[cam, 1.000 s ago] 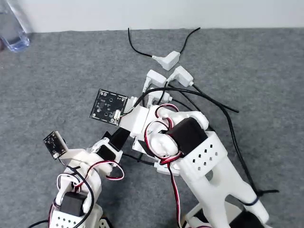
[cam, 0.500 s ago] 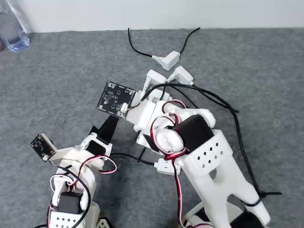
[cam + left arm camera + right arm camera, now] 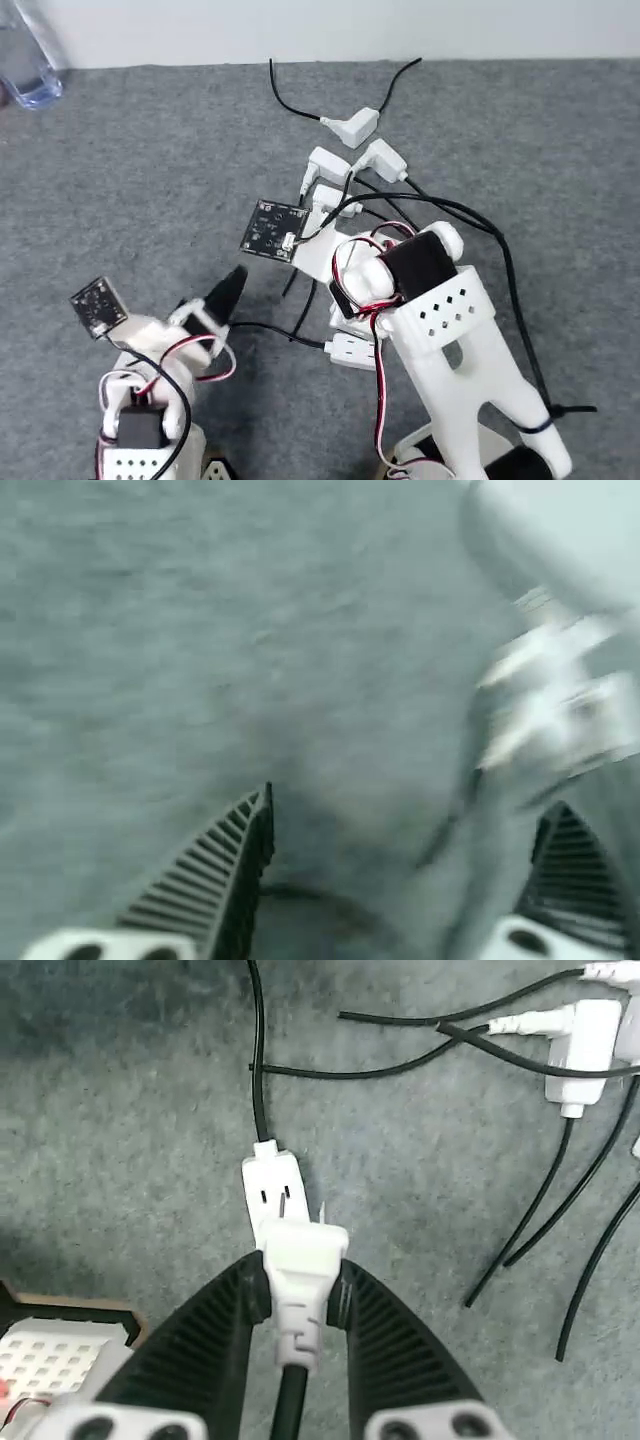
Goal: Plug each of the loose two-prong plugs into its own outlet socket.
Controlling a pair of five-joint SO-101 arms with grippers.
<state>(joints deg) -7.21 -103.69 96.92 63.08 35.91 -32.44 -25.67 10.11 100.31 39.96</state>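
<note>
On the grey carpeted table, in the right wrist view, the right gripper pinches a white two-prong plug, with the black ribbed fingers pressed on both of its sides. The plug is flat and blocky, and a black cord leaves its rear between the fingers. Thin metal prongs stick out of its front toward a white outlet socket. The socket lies flat just ahead of the plug, two dark slots facing up, with its own black lead running away from it. One prong overlaps the socket face and the other sits just off its edge; cannot tell whether they are inserted.

Another white connector lies well apart among crossed black cables.

The left gripper hangs over bare carpet, jaws spread wide, nothing between them. Its view is blurred.

In the high view, four white connector bodies sit near each other on the far side of the right arm. One more white piece lies beside that arm.
</note>
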